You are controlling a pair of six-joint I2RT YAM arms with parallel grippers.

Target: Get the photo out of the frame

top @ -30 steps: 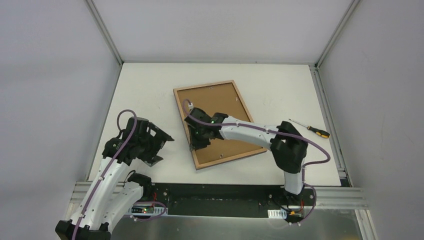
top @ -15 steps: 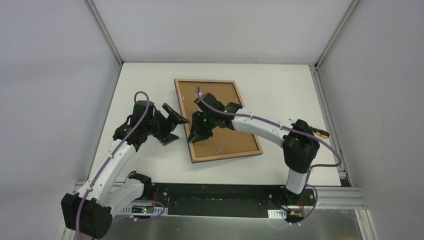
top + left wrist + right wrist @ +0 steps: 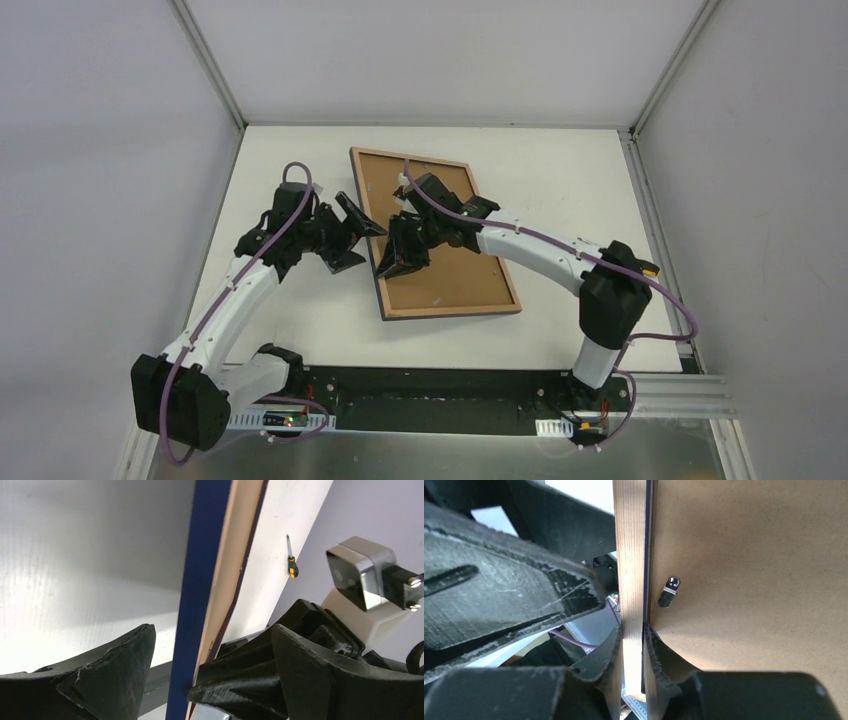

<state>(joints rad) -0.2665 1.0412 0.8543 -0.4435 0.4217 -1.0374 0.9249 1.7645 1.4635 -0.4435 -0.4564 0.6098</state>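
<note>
**Fingers [image 3: 606, 652] of right gripper [image 3: 630, 630] nipped on frame [image 3: 629, 555] rim; left gripper [image 3: 355, 243] gaping alongside**

Table [image 3: 290, 300]: white. The frame lies back-up at its middle, reaching toward the far edge. Brown backing board [image 3: 450, 280] faces up. The left long side looks raised off the table, the right side down. Photo not visible; judged to sit under the board, inside the frame.

Right gripper: pressed tight on the wood rim of that left side, one finger on the board side, one outside. Left gripper: fingers spread wide, straddling the same rim just beside it, touching nothing I can make out.

Step in hand, as I read it: a second hold on the raised side. Close squarely on the rim only, clear of the right fingers, so the board is not pinned.

Turn clip [image 3: 668, 592] lies on the board just beside the rim; whether it locks the board, cannot tell. Screwdriver [image 3: 291, 562] lies by the table's right edge.
</note>
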